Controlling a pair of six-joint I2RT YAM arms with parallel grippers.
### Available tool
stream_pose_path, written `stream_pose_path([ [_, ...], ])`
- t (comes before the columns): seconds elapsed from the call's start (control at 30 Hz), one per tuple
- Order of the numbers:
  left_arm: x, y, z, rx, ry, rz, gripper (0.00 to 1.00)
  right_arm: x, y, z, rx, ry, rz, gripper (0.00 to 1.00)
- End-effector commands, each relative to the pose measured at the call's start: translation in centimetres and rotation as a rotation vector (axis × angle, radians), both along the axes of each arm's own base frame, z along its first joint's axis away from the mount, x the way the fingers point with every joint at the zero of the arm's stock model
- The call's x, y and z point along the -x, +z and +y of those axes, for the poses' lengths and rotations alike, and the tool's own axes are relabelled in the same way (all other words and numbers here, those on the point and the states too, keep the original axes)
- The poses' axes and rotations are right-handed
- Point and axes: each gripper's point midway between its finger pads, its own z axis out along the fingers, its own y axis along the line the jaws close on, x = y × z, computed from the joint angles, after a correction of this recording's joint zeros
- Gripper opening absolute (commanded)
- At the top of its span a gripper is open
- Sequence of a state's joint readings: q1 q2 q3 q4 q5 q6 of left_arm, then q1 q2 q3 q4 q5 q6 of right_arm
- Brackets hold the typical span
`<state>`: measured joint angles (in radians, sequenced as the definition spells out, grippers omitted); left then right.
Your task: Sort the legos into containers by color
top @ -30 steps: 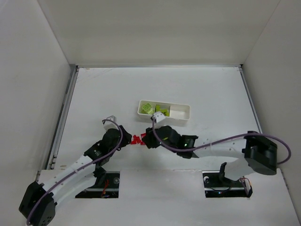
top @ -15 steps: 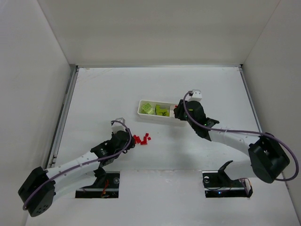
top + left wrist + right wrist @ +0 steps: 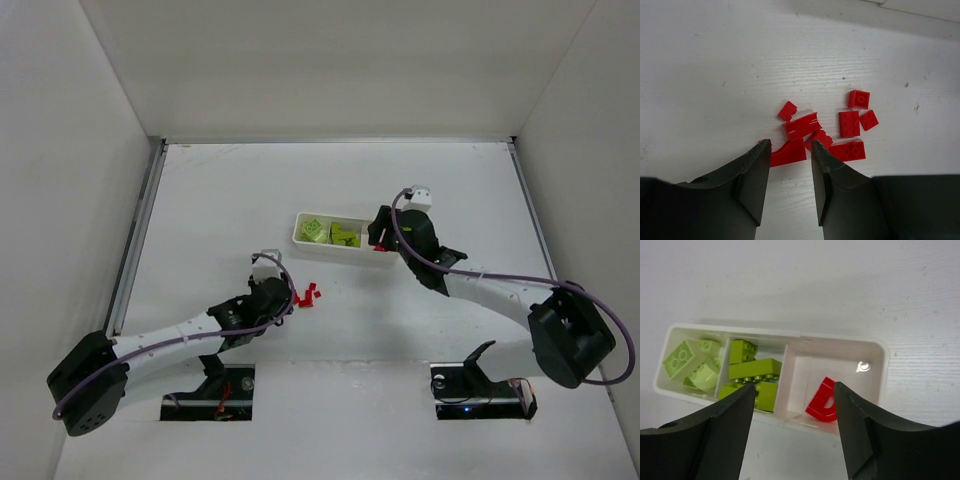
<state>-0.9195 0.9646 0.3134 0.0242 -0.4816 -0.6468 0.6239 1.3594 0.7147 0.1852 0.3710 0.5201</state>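
1. The white tray (image 3: 765, 335) lies on the worktop (image 3: 450, 190), slightly toward 12 o'clock from the centre in the top view. Its long side runs from 9 to 3 o'clock.
2. Lime-green legos (image 3: 684, 358) fill the 9 o'clock compartment (image 3: 676, 336) and the middle compartment (image 3: 771, 349). Some of them are stacked or tilted against each other.
3. The 3 o'clock compartment (image 3: 840, 365) holds one red arch lego (image 3: 821, 401). It lies at the 6 o'clock side of that compartment, near the wall.
4. The right claw (image 3: 792, 392) hovers over the 3 o'clock end of the tray. Its jaws are spread wide, grip nothing, and stand clear of the arch lego on both sides.
5. The other red legos (image 3: 849, 123) lie in a loose heap on the bare worktop, at about 7 o'clock from the tray and apart from it.
6. The left claw (image 3: 789, 147) is down at the 9 o'clock edge of that heap with its jaws parted.
7. In the left wrist view a curved red lego (image 3: 792, 154) sits between the two fingertips. Its 9 o'clock end is at the inner face of one finger, with a small gap to the other finger. The jaws have not closed on it.
8. The remaining red legos lie from 12 to 3 o'clock of the left claw, several touching one another. A square one is farthest out, at about 2 o'clock.
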Motion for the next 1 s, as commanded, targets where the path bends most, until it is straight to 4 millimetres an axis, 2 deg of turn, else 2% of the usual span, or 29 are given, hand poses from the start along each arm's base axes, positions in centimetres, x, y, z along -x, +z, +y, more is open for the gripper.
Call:
stream_pose_path([
  [0.0, -0.5, 1.5, 0.0, -0.025, 0.016, -0.034, 0.34, 0.8, 3.0, 1.7, -0.057, 0.035, -0.072, 0.69],
  [0.27, 0.7, 0.8, 0.2, -0.024, 0.047, 0.007, 0.25, 4.4, 2.1, 4.0, -0.063, 0.123, -0.055, 0.67],
  [0.47, 1.3, 0.1, -0.1, -0.018, 0.062, 0.026, 0.24, 5.8, 2.0, 4.3, -0.073, 0.142, -0.050, 0.67],
  [0.53, 1.2, -0.2, 0.0, -0.028, 0.076, 0.028, 0.25, 6.0, 1.8, 4.5, -0.073, 0.151, -0.048, 0.67],
  [0.73, 0.5, -0.2, 0.0, -0.064, 0.094, 0.020, 0.37, 6.7, 1.3, 5.1, -0.080, 0.168, -0.037, 0.68],
  [0.97, -0.2, -0.5, -0.7, -0.084, 0.086, 0.016, 0.39, 7.6, 0.7, 6.2, -0.086, 0.196, -0.025, 0.68],
])
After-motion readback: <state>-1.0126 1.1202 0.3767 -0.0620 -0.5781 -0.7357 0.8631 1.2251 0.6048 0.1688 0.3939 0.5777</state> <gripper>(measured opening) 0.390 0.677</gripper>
